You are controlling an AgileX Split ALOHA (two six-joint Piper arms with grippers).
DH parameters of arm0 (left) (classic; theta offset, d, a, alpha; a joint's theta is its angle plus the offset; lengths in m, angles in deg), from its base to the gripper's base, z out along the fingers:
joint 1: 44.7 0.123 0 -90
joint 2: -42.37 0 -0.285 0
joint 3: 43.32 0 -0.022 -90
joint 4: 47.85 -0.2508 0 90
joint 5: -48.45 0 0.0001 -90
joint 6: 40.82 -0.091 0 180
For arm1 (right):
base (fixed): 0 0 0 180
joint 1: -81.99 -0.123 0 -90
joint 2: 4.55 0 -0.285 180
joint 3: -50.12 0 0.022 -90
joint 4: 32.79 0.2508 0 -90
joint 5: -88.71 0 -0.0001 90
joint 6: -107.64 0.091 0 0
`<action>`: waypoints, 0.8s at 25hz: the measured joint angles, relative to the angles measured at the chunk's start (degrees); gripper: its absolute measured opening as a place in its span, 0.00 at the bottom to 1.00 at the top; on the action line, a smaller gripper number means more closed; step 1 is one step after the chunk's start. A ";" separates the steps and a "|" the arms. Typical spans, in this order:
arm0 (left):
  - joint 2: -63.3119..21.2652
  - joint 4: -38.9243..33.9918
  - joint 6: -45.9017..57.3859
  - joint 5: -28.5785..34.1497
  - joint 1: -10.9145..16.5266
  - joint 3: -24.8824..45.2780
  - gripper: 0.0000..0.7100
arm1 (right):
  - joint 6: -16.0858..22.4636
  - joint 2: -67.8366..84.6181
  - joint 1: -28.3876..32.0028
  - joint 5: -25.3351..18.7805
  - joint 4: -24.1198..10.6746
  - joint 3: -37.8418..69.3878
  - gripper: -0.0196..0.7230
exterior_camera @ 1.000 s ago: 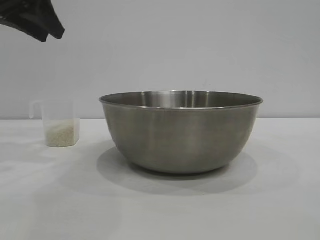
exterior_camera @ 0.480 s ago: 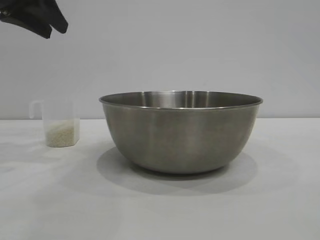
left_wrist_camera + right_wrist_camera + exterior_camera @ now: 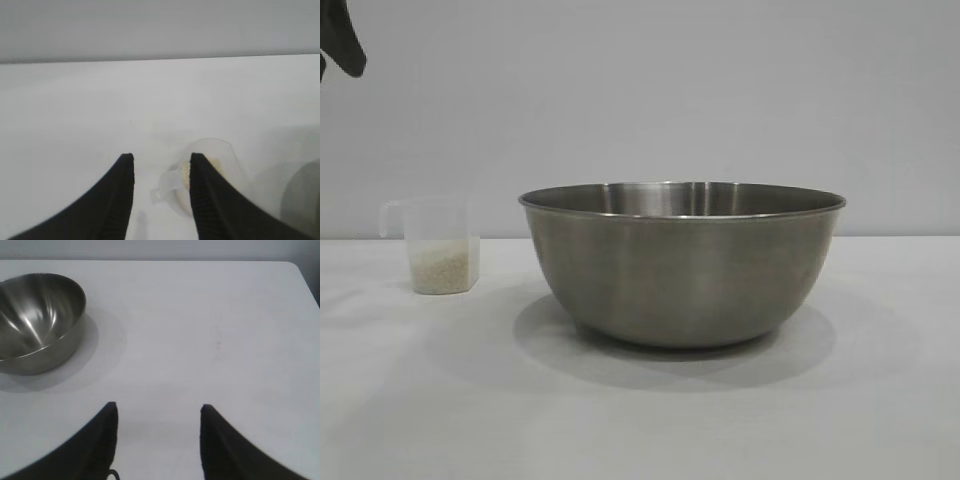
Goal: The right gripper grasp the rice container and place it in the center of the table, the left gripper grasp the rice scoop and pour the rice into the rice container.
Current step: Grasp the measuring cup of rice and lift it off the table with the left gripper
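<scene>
The steel rice container (image 3: 682,262) stands in the middle of the white table (image 3: 640,420); it also shows in the right wrist view (image 3: 37,320). The clear rice scoop (image 3: 438,245) with rice (image 3: 442,270) in its bottom stands to its left, handle pointing left. My left gripper (image 3: 161,159) is open, high above the table, with the rice scoop (image 3: 215,165) below, partly behind one finger; only a black fingertip (image 3: 340,40) shows at the exterior view's top left. My right gripper (image 3: 158,407) is open and empty over bare table, away from the container.
The table's edge and rounded corner (image 3: 295,267) show in the right wrist view. A plain grey wall stands behind the table.
My left gripper has moved left, almost out of the exterior view's top left corner. The container and scoop have not moved.
</scene>
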 joint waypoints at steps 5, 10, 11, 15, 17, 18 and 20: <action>0.01 -4.99 2.77 -22.41 0.00 14.11 0.30 | 0.00 0.00 0.00 0.00 0.00 0.00 0.51; 5.23 1.19 -0.80 -35.74 0.00 19.65 0.30 | 0.00 0.00 0.00 0.00 0.00 0.00 0.51; 7.00 1.88 -0.93 -37.48 0.00 19.78 0.30 | 0.00 0.00 0.00 0.00 0.00 0.00 0.51; 13.86 2.89 -1.34 -44.63 0.00 19.92 0.30 | 0.00 0.00 0.00 0.00 0.00 0.00 0.51; 17.50 3.03 -1.81 -50.13 0.00 19.92 0.30 | 0.00 0.00 0.00 0.00 0.00 0.00 0.51; 19.82 3.17 -2.23 -52.87 0.00 19.92 0.30 | 0.00 0.00 0.00 0.00 0.00 0.00 0.51; 23.00 3.97 -2.57 -55.34 0.00 19.92 0.30 | 0.00 0.00 0.00 0.00 0.00 0.00 0.51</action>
